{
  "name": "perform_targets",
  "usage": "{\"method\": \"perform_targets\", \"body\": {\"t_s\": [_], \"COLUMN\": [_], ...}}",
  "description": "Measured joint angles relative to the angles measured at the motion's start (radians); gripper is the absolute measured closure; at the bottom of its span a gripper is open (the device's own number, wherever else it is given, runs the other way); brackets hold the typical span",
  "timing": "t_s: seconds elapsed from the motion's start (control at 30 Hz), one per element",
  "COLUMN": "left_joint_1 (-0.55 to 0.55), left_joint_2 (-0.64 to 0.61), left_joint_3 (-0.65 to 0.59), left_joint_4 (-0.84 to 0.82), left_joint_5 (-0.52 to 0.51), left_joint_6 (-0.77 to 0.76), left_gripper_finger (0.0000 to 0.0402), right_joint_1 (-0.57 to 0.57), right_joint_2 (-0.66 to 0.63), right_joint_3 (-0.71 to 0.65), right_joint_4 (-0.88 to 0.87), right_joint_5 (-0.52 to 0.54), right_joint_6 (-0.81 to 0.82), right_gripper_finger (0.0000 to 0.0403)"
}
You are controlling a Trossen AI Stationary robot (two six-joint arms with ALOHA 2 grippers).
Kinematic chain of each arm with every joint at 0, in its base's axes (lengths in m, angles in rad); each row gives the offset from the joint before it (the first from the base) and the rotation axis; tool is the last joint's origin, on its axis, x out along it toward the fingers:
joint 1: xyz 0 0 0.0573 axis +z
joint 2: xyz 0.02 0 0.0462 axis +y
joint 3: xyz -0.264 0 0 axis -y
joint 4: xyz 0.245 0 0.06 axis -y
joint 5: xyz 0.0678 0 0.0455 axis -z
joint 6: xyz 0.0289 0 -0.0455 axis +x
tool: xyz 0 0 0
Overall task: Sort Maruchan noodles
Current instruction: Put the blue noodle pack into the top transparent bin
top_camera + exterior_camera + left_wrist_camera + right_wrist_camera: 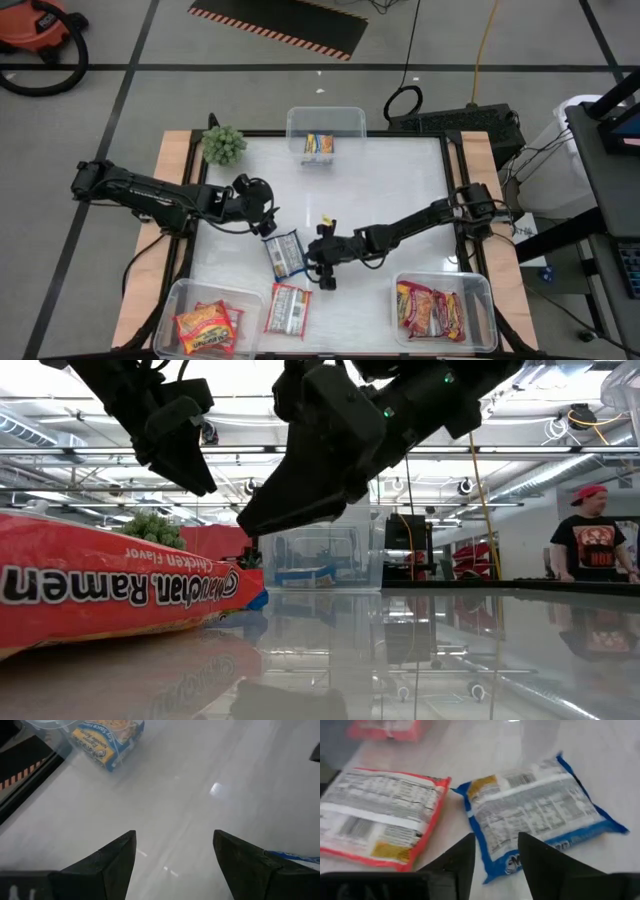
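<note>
- Noodles lie in several places: a blue-and-white packet [284, 253] flat on the white table [400, 180] near its middle, a red-and-white packet [288, 308] just beside it toward the near edge, both back side up.
- Right gripper [325, 268] hovers at the blue-and-white packet's edge; in its wrist view the two dark fingers [457, 862] stand a little apart above the packet's [540, 817] near end, with nothing clamped between them, and the red-and-white packet [382, 815] lies alongside.
- Left gripper [268, 222] hangs just beyond the blue-and-white packet's far end, fingers [112, 860] spread wide over bare table, holding nothing.
- Far tub [326, 118], clear plastic, holds one blue-and-yellow packet [319, 144].
- Near-left tub [170, 300] holds orange-yellow packets [207, 325].
- Near-right tub [480, 290] holds red and yellow packets [430, 310].
- Green plant [224, 145] sits at the table's far left corner.
- Low view shows a red packet [110, 590] close up on the left and a person [590, 540] in a red cap well behind the table.
</note>
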Motion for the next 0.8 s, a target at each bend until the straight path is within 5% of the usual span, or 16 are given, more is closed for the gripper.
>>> {"method": "perform_targets", "body": {"t_s": [0.6,0.8], "left_joint_1": [0.0,0.0], "left_joint_2": [0.0,0.0], "left_joint_3": [0.0,0.001], "left_joint_4": [0.004,0.01], "left_joint_5": [0.018,0.018], "left_joint_6": [0.035,0.027], "left_gripper_finger": [0.0133,0.0133], "right_joint_1": [-0.002,-0.014], "right_joint_2": [0.104,0.124], "right_joint_3": [0.0,0.0], "right_joint_4": [0.042,0.052], "right_joint_5": [-0.066,0.067], "right_joint_6": [-0.051,-0.1], "right_gripper_finger": [0.0212,0.0207]}}
